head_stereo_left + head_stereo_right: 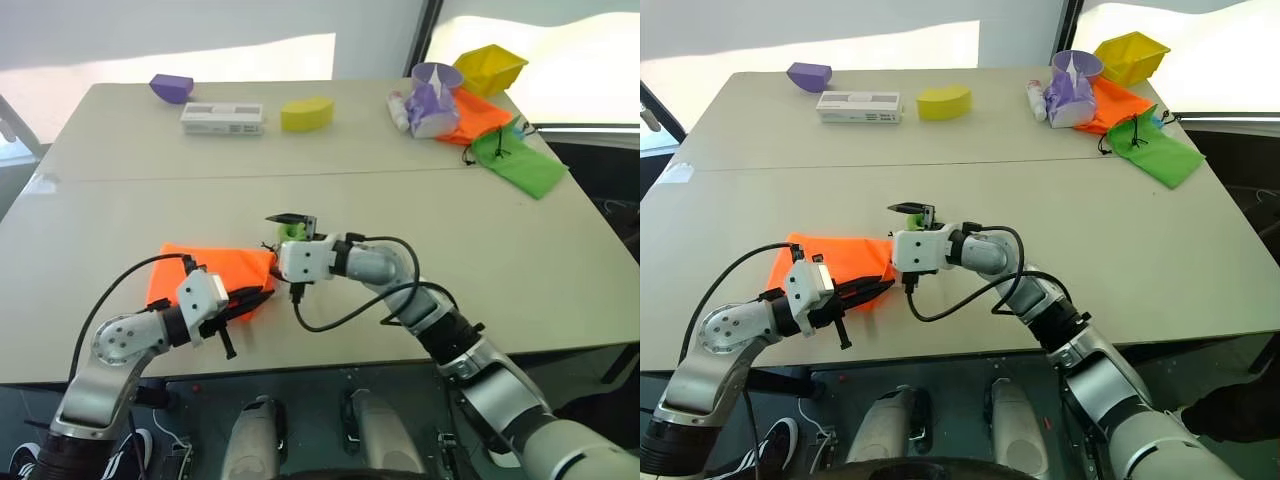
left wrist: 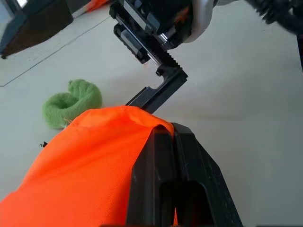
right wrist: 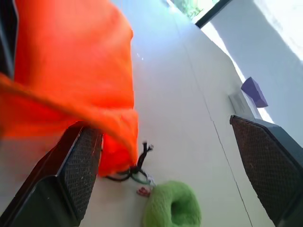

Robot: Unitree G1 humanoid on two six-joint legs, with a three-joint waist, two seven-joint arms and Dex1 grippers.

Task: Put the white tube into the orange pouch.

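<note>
left wrist view: neon orange pouch (image 2: 85,165) (creased fabric).

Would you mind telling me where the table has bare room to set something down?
The table's right half is bare, between the right gripper and green pouch. Its far right corner is crowded; the orange pouch fills the near left.

Along the far edge of the worktop (image 1: 120,200) we see a purple block (image 1: 172,88), a flat white box (image 1: 222,118) with grey print and a yellow block (image 1: 306,114). At the far right corner a purple cup (image 1: 436,98) rests on a darker orange pouch (image 1: 480,116), with a white-and-pink bottle (image 1: 398,107) just beside it, a green pouch (image 1: 520,160) in front and a yellow bin (image 1: 490,68) behind.
</note>
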